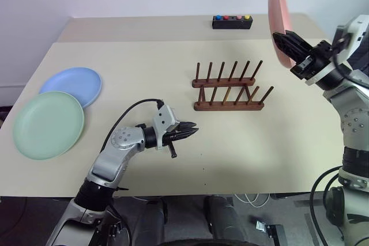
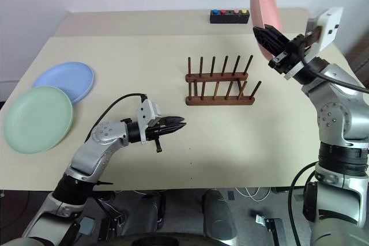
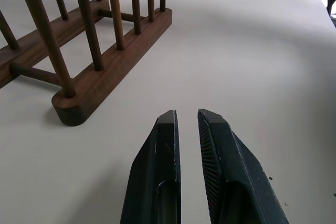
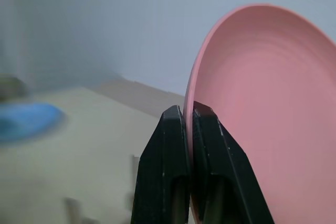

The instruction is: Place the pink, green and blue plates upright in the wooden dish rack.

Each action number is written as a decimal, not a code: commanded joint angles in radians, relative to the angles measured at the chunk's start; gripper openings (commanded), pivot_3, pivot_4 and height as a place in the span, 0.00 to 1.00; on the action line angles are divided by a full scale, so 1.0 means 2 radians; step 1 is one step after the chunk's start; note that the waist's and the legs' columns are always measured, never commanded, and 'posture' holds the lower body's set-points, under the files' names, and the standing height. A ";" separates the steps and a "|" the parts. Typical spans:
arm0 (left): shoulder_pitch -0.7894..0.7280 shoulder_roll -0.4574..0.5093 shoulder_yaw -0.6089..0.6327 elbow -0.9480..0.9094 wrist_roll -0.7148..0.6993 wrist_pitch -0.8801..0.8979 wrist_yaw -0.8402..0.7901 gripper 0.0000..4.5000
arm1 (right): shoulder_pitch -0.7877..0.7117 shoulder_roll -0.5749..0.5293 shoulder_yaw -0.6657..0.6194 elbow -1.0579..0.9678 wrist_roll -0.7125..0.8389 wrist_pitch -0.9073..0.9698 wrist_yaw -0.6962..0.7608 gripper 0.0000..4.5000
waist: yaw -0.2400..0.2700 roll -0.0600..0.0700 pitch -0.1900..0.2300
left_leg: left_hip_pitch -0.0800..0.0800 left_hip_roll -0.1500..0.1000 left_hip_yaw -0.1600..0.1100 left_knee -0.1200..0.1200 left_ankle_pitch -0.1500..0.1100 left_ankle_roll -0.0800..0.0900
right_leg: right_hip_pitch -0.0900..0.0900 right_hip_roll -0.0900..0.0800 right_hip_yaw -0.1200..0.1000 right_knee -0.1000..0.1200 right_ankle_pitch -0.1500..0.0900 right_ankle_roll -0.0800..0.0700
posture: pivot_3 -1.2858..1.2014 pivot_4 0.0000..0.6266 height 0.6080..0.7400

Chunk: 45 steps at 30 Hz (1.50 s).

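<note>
Right gripper (image 1: 288,43) clamps the pink plate (image 1: 278,21) by its rim, plate on edge. Rack (image 1: 228,86) sits at its 7 o'clock, slots empty. Left gripper (image 1: 185,131) nearly shut, empty.

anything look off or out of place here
Nothing stands out. The pink plate is held upright in the right gripper, the green plate and blue plate lie flat, and the dish rack stands square and unbroken.

You get bright, even, soft light; faint shadows beneath wooden dish rack (image 1: 228,88). Background beyond right gripper (image 4: 188,111) motion-blurred.
</note>
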<state>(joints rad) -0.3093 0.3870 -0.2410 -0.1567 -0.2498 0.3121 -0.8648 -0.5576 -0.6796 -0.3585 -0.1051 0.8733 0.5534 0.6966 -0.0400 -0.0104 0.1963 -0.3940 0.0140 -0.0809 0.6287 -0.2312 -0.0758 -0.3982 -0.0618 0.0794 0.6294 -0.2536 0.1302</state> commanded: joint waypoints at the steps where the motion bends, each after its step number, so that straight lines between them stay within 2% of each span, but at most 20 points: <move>1: -0.001 -0.001 0.004 -0.011 -0.001 -0.014 0.001 0.13 | -0.004 0.000 -0.036 -0.025 0.048 0.021 -0.002 0.01 | 0.001 0.000 0.000 | 0.000 0.000 0.000 0.000 0.000 0.000 | 0.000 0.000 0.000 0.000 0.000 0.000 | 0.52 0.24 0.92; 4: -0.003 -0.002 0.003 -0.007 0.001 -0.017 0.002 0.13 | 0.005 -0.008 -0.034 -0.027 0.066 0.056 -0.014 0.01 | 0.000 0.000 0.000 | 0.000 0.000 0.000 0.000 0.000 0.000 | 0.000 0.000 0.000 0.000 0.000 0.000 | 0.52 0.24 0.92; 15: -0.002 -0.004 0.001 -0.005 0.002 -0.021 0.003 0.13 | 0.014 0.005 -0.040 -0.026 0.101 0.092 -0.026 0.01 | 0.000 0.000 0.000 | -0.001 0.000 0.000 0.000 0.000 0.000 | -0.001 0.000 0.000 0.000 0.000 0.000 | 0.52 0.24 0.92; 31: -0.005 -0.009 -0.002 -0.005 0.006 -0.021 0.007 0.13 | -0.004 0.027 -0.084 0.046 0.204 0.149 -0.079 0.01 | -0.001 0.000 0.000 | -0.002 0.000 0.000 0.000 0.000 0.000 | -0.002 0.000 0.000 0.000 0.000 0.000 | 0.52 0.24 0.92; 45: -0.006 -0.009 0.000 -0.005 0.009 -0.023 0.009 0.13 | 0.013 0.032 -0.080 0.076 0.157 0.124 -0.050 0.01 | -0.001 0.000 0.000 | -0.004 0.000 0.000 0.001 0.000 0.000 | -0.004 0.000 0.000 0.000 0.000 0.000 | 0.52 0.24 0.92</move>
<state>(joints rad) -0.3094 0.3711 -0.2445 -0.1475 -0.2285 0.2873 -0.8454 -0.5242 -0.6171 -0.4899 0.0500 1.1900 0.8222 0.5938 -0.0416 -0.0102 0.1962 -0.4030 0.0140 -0.0806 0.6301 -0.2314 -0.0755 -0.4069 -0.0615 0.0793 0.6297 -0.2532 0.1310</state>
